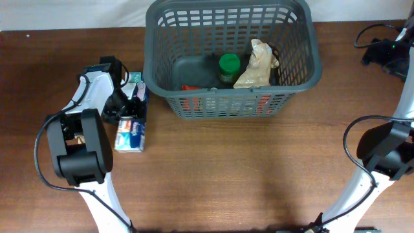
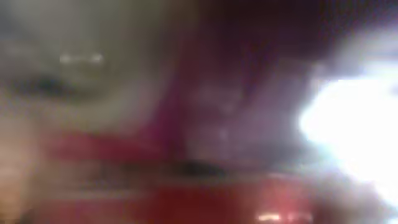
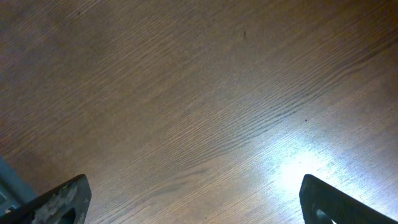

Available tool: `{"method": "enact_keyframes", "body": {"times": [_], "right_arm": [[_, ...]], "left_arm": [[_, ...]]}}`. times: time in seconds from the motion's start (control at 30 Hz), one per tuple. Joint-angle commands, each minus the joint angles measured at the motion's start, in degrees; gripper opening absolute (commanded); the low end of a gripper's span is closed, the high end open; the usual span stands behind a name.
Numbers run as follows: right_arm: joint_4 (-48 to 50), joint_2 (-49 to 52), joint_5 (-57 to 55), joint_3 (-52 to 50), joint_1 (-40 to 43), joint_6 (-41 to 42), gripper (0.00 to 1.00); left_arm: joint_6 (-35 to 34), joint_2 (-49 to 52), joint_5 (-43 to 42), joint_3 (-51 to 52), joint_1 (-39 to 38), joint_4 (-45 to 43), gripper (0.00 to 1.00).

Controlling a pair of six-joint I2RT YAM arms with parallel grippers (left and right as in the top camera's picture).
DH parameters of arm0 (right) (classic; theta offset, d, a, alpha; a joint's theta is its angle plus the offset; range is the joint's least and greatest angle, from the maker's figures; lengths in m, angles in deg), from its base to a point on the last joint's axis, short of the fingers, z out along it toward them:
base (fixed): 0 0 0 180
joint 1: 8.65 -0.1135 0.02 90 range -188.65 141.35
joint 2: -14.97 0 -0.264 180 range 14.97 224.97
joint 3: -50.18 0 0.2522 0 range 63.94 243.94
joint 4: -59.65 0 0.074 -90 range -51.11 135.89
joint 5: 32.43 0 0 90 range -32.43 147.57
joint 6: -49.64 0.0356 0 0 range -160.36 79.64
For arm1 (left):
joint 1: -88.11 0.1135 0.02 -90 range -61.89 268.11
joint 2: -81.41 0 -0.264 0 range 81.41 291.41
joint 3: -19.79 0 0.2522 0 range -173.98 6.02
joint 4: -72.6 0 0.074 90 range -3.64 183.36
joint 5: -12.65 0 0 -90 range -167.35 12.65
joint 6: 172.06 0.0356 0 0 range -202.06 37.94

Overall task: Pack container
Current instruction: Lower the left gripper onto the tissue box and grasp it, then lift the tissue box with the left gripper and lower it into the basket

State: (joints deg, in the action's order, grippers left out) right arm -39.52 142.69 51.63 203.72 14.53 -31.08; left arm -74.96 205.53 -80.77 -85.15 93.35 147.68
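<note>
The container (image 1: 226, 105), a dark grey slotted basket, stands at the back middle of the table. Inside it are a green-lidded jar (image 1: 229, 65), a crumpled beige bag (image 1: 257, 65) and a red item (image 1: 191, 87). My left gripper (image 1: 128, 100) is down to the left of the basket, on a teal and white package (image 1: 136, 83). The left wrist view is all blur, red and whitish, so its jaws do not show. The package's blue and white end (image 1: 130, 134) lies just in front. My right gripper (image 3: 196, 205) stands wide open over bare wood with nothing between its fingers.
The wooden table top (image 1: 259, 168) stretches in front of the basket. The right arm's elbow (image 1: 385, 147) and cables (image 1: 362, 35) sit along the right edge. The left arm's base (image 1: 81, 149) stands at the left front.
</note>
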Motion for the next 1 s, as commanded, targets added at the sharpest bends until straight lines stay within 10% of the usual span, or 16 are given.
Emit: {"method": "enact_keyframes", "body": {"times": [0.0, 0.17, 0.43, 0.97], "right_arm": [[0.1, 0.2, -0.1, -0.1, 0.1, 0.7, 0.99], [0.1, 0.2, -0.1, -0.1, 0.1, 0.7, 0.99], [0.1, 0.2, -0.1, -0.1, 0.1, 0.7, 0.99], [0.1, 0.2, -0.1, -0.1, 0.1, 0.7, 0.99]], "left_arm": [[-0.4, 1.4, -1.3, 0.3, 0.0, 0.5, 0.46], [-2.8, 1.3, -1.8, -0.8, 0.0, 0.9, 0.02], [-3.0, 1.3, -1.0, -17.4, 1.2, 8.6, 0.02], [-3.5, 0.0, -9.6, -85.7, -2.4, 21.9, 0.02]]}}
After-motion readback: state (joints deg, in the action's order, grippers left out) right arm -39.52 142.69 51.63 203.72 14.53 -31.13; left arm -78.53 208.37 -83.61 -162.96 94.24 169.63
